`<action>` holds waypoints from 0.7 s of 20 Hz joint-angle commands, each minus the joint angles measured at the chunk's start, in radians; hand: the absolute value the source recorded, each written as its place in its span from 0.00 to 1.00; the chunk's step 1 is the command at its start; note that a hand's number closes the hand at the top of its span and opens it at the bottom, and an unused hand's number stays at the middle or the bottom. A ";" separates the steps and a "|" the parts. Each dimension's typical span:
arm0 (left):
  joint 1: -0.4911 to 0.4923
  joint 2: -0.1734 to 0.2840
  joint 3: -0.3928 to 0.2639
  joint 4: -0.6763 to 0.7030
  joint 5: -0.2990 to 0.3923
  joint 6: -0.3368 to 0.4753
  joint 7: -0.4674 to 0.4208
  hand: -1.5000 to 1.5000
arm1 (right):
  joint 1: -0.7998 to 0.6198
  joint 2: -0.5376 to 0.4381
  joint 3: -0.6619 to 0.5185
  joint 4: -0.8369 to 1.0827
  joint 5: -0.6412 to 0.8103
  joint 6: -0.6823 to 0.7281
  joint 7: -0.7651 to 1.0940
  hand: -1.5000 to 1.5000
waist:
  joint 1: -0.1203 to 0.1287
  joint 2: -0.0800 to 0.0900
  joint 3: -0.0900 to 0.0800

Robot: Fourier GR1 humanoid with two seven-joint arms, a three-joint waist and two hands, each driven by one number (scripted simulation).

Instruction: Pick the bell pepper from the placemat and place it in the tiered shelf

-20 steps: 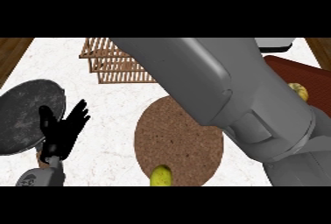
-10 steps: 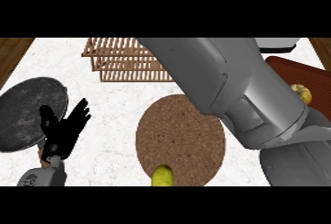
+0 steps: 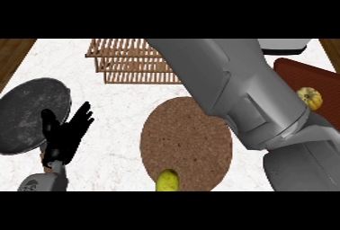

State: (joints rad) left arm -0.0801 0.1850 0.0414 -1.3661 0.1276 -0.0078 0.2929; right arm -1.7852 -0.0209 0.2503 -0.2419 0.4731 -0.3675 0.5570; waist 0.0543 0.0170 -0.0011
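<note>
Yellow bell pepper [image 3: 167, 180] upright-lengthwise at round placemat's [image 3: 187, 139] near edge; left hand [image 3: 65, 132] spread, right hand unseen

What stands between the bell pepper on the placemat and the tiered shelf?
The bell pepper lies at the near edge of the round placemat; the tiered shelf is beyond. Only bare mat and counter lie between on the surface, and the right forearm hangs to the right of that stretch.
</note>
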 commanded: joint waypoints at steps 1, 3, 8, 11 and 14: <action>-0.012 -0.033 -0.022 0.016 -0.026 0.031 0.008 0.50 | -0.002 -0.012 -0.026 0.031 -0.004 0.007 -0.065 1.00 | -0.001 0.003 -0.001; -0.007 -0.017 -0.009 -0.004 -0.009 0.019 0.034 0.50 | -0.028 -0.013 -0.020 0.057 0.010 0.037 -0.048 1.00 | 0.005 0.003 -0.002; 0.009 -0.030 -0.020 0.010 -0.027 0.026 0.011 0.50 | -0.052 -0.006 -0.091 0.026 -0.036 -0.087 0.046 1.00 | -0.008 -0.004 -0.001; -0.002 -0.002 0.008 0.013 -0.003 0.000 0.017 0.50 | -0.061 -0.024 -0.135 0.015 -0.065 -0.129 0.048 0.00 | -0.008 -0.003 -0.001; -0.018 -0.020 0.004 0.047 -0.009 0.005 -0.003 0.50 | 0.003 -0.025 -0.175 -0.015 -0.095 -0.202 -0.033 0.00 | -0.016 0.000 -0.001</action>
State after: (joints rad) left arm -0.0796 0.1768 0.0439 -1.3637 0.1225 -0.0062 0.2990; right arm -1.7995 -0.0365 0.1312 -0.2300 0.4193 -0.5072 0.5504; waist 0.0471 0.0146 -0.0001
